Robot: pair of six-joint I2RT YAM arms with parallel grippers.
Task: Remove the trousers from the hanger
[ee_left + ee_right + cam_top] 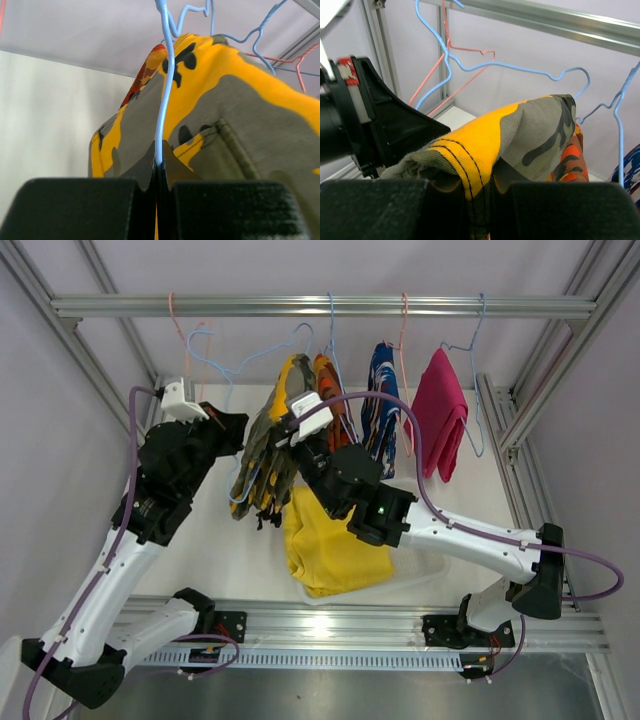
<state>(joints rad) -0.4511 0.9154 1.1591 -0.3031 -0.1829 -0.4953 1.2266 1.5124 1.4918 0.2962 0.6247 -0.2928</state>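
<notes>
The left arm (110, 570) reaches up and forward, the left gripper (156, 186) pinched tight on a blue hanger wire (165, 100). The right arm (470, 535) stretches leftward, the right gripper (480, 202) clamped on the camouflage trousers (535, 130), close beside the left one.

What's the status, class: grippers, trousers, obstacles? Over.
Left gripper shut on blue hanger. Right gripper shut on camouflage trousers, draped over hanger. Orange-black trousers close behind.

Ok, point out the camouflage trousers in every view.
Top external: camouflage trousers hang at centre.
Left wrist: they fill the centre and right, behind a blue hanger wire.
Right wrist: bunched at centre bottom.
Shared landmark: orange-black trousers right beside them.
</notes>
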